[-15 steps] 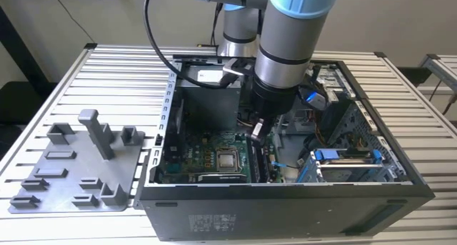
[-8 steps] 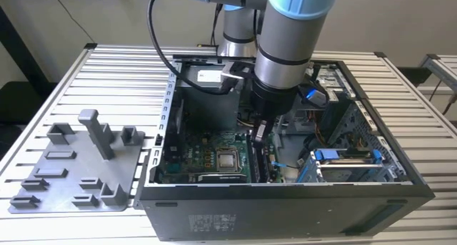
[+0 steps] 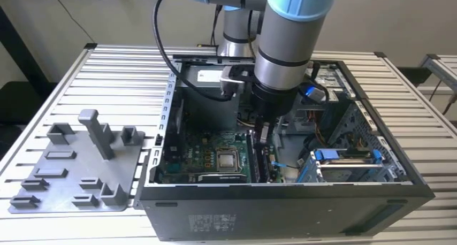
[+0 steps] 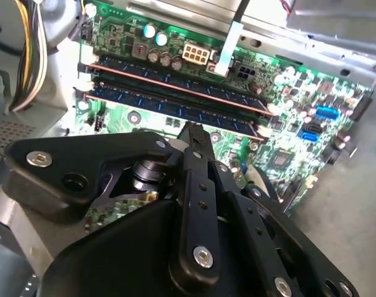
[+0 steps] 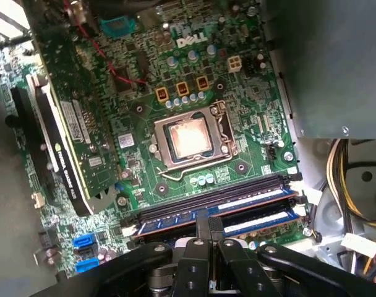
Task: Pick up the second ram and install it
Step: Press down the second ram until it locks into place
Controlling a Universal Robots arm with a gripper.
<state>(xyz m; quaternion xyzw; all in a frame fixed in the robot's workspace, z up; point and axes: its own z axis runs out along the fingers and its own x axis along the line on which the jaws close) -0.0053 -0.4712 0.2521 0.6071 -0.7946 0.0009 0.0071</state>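
Two long dark memory sticks stand in the motherboard's slots side by side. The second ram (image 4: 169, 106) (image 5: 175, 221) is the one nearer my fingers, and it lies level in its slot next to the other stick (image 4: 175, 79). My gripper (image 3: 262, 134) (image 4: 193, 129) (image 5: 203, 218) reaches down inside the open computer case (image 3: 286, 213). Its two black fingers are pressed together, and their tips sit on the second ram's upper edge near its middle. Nothing is held between the fingers.
The processor socket (image 5: 189, 137) (image 3: 227, 160) lies beside the slots. A graphics card (image 5: 58, 148) stands along one side of the board. Yellow and black cables (image 5: 346, 179) run near the slot ends. A grey plastic tray (image 3: 71, 159) with upright posts rests on the slatted table at the exterior view's left.
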